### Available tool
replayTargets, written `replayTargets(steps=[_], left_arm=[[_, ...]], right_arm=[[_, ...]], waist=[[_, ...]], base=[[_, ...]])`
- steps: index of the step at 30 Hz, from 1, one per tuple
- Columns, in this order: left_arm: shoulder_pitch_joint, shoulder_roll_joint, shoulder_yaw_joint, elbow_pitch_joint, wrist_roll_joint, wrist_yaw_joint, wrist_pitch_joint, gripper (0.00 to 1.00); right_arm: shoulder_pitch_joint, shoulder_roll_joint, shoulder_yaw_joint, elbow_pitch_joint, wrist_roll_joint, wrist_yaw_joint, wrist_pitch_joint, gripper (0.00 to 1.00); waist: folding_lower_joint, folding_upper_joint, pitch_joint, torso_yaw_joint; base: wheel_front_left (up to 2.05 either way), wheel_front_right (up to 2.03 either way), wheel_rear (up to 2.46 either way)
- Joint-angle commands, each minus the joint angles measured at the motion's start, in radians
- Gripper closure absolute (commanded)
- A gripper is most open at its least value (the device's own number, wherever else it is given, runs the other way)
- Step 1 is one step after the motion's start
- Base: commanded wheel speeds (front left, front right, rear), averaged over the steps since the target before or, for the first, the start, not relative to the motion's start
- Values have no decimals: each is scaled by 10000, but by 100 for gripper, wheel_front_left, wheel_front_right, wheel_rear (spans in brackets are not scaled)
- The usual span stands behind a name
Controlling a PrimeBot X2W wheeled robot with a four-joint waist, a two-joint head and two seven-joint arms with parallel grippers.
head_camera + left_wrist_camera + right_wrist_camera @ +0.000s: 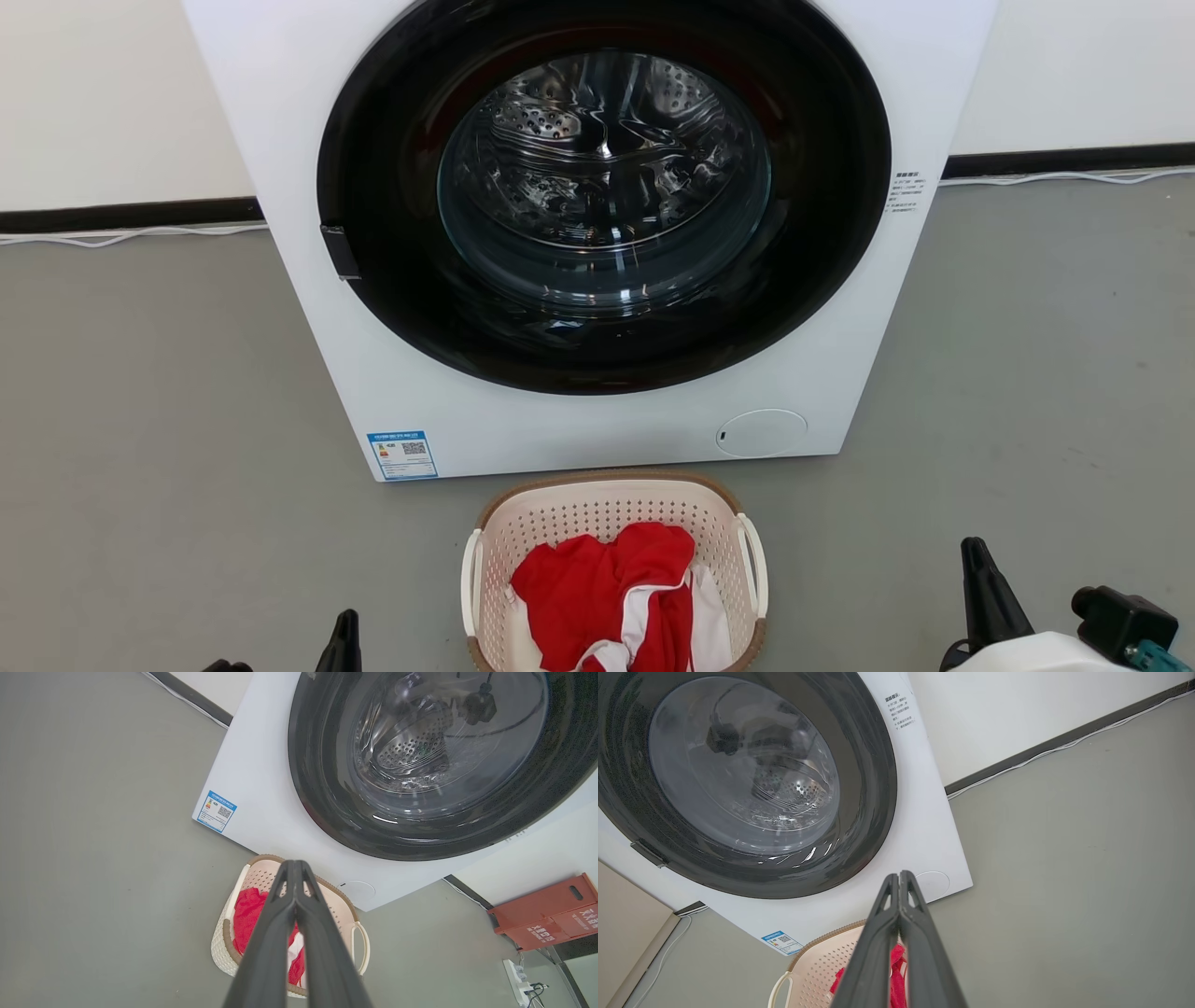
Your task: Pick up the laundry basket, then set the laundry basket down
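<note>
The laundry basket [611,513] is cream-white and perforated, with a brown rim and white loop handles. It stands on the grey floor just in front of the washing machine and holds red and white clothes [607,593]. My left gripper [344,644] sits low at the basket's left, apart from it, and my right gripper [980,579] low at its right, also apart. In the left wrist view the left gripper [294,865] has its fingers pressed together, shut on nothing, above the basket [224,952]. The right gripper [900,877] is likewise shut and empty, with the basket [817,966] below it.
A large white washing machine [579,420] with a round dark glass door [602,187] stands right behind the basket. White cables run along the wall's black skirting. A red box [546,910] and a power strip [516,977] lie at the wall beside the machine.
</note>
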Motion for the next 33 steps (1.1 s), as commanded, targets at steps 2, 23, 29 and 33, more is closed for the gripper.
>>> replayTargets(steps=[2, 23, 29, 33], left_arm=[[-602, 66, 166, -327, -404, -105, 129, 100], [-898, 89, 404, -532, -2325, -239, 718, 100], [-987, 96, 475, -594, -2901, -279, 895, 100], [-1046, 101, 523, -634, -3285, -306, 1013, 100]], right_arm=[[-385, -71, 65, -383, 547, 5, 174, 100], [-532, -83, 74, -684, 3085, 8, 753, 100], [-576, -86, 77, -774, 3847, 9, 927, 100], [-605, -88, 78, -833, 4354, 10, 1043, 100]], waist=[[-1, -1, 10, 10], [-1, -1, 83, 79], [-1, -1, 105, 100], [-1, -1, 119, 114]], base=[[0, 0, 0], [0, 0, 0], [0, 0, 0], [0, 0, 0]])
